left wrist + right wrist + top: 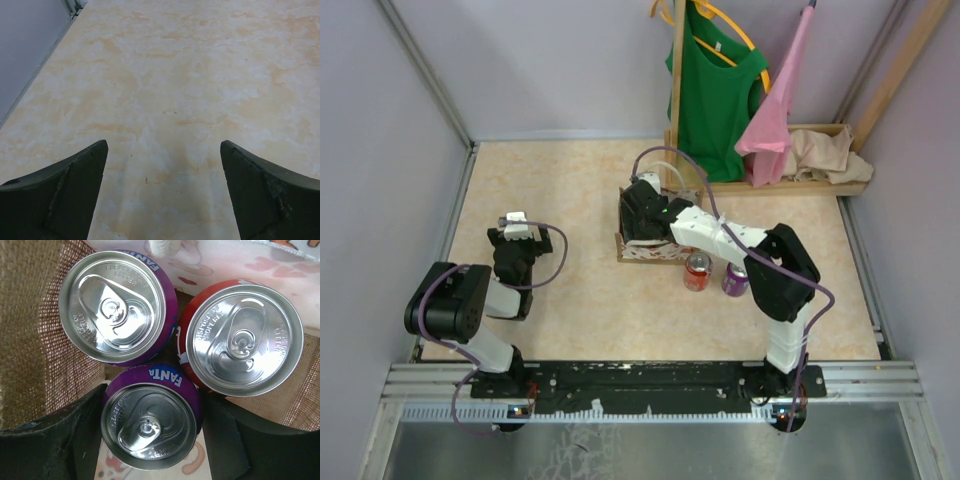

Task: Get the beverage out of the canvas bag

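Inside the canvas bag [646,253]: right gripper [155,407] set astride the nearest Fanta can [148,426].
The can stands upright, lid toward the wrist, long axis in line with the approach. The fingers [75,440] flank its wall and pinch it. A second Fanta can [117,307] and a red can [242,337] crowd its far side, so the free path is judged to be straight up. The left gripper [162,150], jaws spread over the table [175,75], sits well apart.

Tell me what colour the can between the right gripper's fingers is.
Purple; that Fanta can shows best in the right wrist view.
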Action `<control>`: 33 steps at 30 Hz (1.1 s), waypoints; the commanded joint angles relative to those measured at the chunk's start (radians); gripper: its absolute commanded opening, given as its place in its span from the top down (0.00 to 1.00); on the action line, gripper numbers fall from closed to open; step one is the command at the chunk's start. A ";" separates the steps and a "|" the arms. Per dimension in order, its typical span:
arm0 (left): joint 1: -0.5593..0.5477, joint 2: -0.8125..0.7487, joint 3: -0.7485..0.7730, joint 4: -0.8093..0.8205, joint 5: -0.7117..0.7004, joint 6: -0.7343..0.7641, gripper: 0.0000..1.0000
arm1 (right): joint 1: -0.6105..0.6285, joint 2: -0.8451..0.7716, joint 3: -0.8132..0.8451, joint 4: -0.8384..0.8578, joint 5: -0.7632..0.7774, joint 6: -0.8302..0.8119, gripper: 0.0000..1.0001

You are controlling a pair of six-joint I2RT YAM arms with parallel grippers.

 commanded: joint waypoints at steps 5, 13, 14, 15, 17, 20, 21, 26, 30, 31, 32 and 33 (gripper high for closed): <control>0.001 0.008 -0.006 0.043 -0.007 -0.009 0.00 | 0.016 -0.007 0.018 -0.075 0.031 -0.049 1.00; 0.000 0.007 -0.006 0.043 -0.007 -0.009 0.00 | 0.016 -0.145 0.056 -0.072 0.061 -0.124 1.00; 0.000 0.008 -0.006 0.043 -0.007 -0.009 0.00 | 0.016 -0.162 0.067 -0.066 0.066 -0.132 1.00; 0.001 0.008 -0.006 0.043 -0.007 -0.009 0.00 | 0.016 -0.179 0.074 -0.061 0.073 -0.138 1.00; 0.001 0.007 -0.006 0.043 -0.007 -0.010 0.00 | 0.016 -0.208 0.085 -0.048 0.088 -0.150 1.00; 0.000 0.007 -0.006 0.044 -0.007 -0.010 0.00 | 0.016 -0.255 0.104 -0.034 0.108 -0.164 1.00; 0.001 0.007 -0.006 0.044 -0.007 -0.010 0.00 | 0.016 -0.266 0.109 -0.029 0.117 -0.169 1.00; 0.000 0.007 -0.006 0.043 -0.007 -0.010 0.00 | 0.016 -0.326 0.136 -0.023 0.159 -0.192 1.00; 0.000 0.008 -0.006 0.044 -0.007 -0.010 0.00 | 0.016 -0.419 0.132 -0.004 0.156 -0.208 1.00; 0.001 0.007 -0.006 0.044 -0.007 -0.009 0.00 | 0.016 -0.445 0.124 0.004 0.151 -0.211 1.00; 0.001 0.007 -0.006 0.043 -0.007 -0.009 0.00 | 0.016 -0.471 0.115 0.014 0.148 -0.215 1.00; 0.001 0.007 -0.006 0.043 -0.007 -0.009 0.00 | 0.016 -0.497 0.105 0.022 0.152 -0.219 1.00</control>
